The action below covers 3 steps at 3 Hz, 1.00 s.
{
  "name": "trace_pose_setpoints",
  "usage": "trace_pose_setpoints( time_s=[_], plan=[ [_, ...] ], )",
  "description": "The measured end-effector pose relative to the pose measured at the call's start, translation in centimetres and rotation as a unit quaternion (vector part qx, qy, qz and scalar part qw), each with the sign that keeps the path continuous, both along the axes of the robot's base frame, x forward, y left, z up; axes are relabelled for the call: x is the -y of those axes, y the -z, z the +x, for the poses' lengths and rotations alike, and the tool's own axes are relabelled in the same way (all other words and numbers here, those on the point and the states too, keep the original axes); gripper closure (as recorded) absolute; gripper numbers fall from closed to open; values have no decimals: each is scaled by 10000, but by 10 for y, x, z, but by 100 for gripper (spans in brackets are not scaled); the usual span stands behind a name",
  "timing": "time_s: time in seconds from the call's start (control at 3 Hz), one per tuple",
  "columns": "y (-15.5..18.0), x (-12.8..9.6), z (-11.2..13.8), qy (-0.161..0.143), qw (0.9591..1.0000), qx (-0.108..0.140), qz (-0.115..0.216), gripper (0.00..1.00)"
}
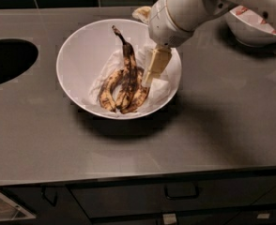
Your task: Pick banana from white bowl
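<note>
The white bowl (77,46) stands on the dark counter, lined with crumpled white paper. Three overripe bananas lie in it. The banana (128,69) is the longest and darkest, in the middle, with its long dark stem pointing to the back. My gripper (153,68) hangs from the white arm over the bowl's right half. It is just right of the banana, close beside or touching the bunch. All the bananas rest in the bowl.
A second white bowl (249,30) with red-pink pieces stands at the back right, partly behind my arm. A dark round opening (6,60) is in the counter at the left. A pale object (141,13) shows behind the bowl. Drawers (175,196) run below the front edge.
</note>
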<state>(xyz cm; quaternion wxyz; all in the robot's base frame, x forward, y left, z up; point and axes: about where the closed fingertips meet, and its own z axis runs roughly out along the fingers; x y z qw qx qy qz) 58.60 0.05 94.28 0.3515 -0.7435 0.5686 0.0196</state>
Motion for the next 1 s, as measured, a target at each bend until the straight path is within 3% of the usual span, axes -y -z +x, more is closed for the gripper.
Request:
trace_pose_setpoints(
  time_s=[0.33,0.67,1.0],
  plan=[
    [6,-4,7,-80,9999,-63,51,0],
    [27,-13,26,-214,9991,-305,221,0],
    [25,-16,26,-252,9991,-273,223,0]
  ],
)
